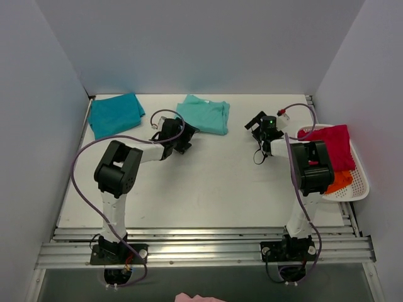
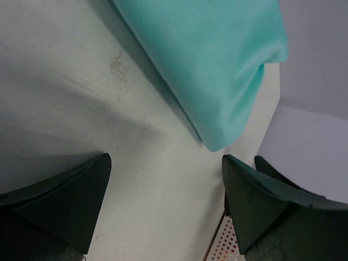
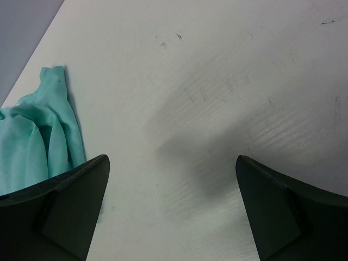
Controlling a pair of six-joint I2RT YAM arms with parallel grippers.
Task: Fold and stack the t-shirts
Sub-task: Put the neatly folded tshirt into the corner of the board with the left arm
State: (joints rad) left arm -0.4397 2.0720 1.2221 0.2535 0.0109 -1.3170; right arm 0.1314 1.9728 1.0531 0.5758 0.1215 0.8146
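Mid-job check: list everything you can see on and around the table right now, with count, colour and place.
teal-blue t-shirt: one, darker teal-blue, folded at the far left corner of the table.
mint-green t-shirt: one, light mint-green, folded at the far middle, apart from the teal-blue one.
basket: one, white, at the table's right edge.
red cloth: one, crimson, in the basket.
orange cloth: one, orange, in the basket, nearer than the red one.
pink object: one, at the near edge of the top view, cut off.
left gripper: black, open, empty, by the mint-green shirt's left edge.
right gripper: black, open, empty, over bare table.
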